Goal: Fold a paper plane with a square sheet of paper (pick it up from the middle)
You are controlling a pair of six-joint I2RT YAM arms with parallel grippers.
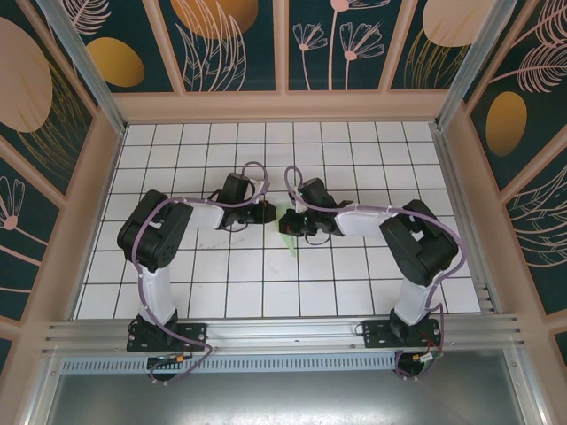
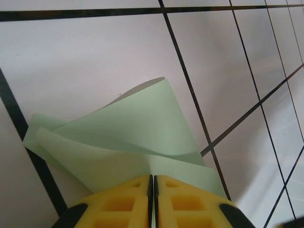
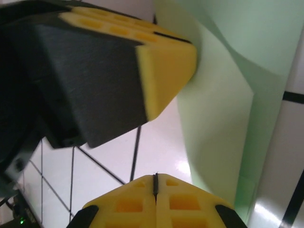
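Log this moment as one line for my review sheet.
left claw: shut, pinching green sheet | right claw: shut, beside sheet, no visible grip | sheet: partly folded, one flap curling up

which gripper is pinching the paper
The left gripper: its closed fingertips clamp the paper, while the right gripper is shut empty beside it.

ITEM: square sheet of paper [image 2: 128, 137] | LOOK: was thin, plain, pale mint green | STATE: was folded over on itself, layers overlapping, upper flap curled and bowed clear of the lower layer | POSE: was partly raised, one low corner against the white gridded top | PLACE: lay near the centre of the table [image 1: 177, 150], well apart from all four edges
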